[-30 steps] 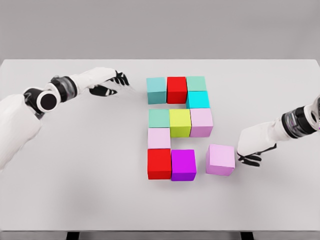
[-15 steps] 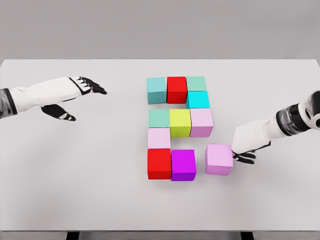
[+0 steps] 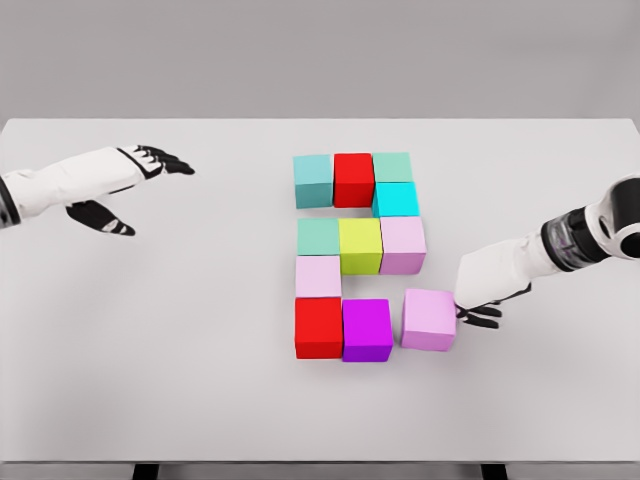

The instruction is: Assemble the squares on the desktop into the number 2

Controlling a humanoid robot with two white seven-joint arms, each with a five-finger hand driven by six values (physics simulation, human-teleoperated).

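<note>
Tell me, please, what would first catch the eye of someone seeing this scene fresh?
Bright cubes at the middle of the white table nearly form a 2. At its lower right a pink cube sits slightly askew, a small gap from the purple cube, with the right hand pressed against its right side. The left hand hovers open at far left.

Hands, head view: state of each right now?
Left hand: open, holding nothing.
Right hand: against the pink cube, not grasping; finger state cannot be told.
</note>
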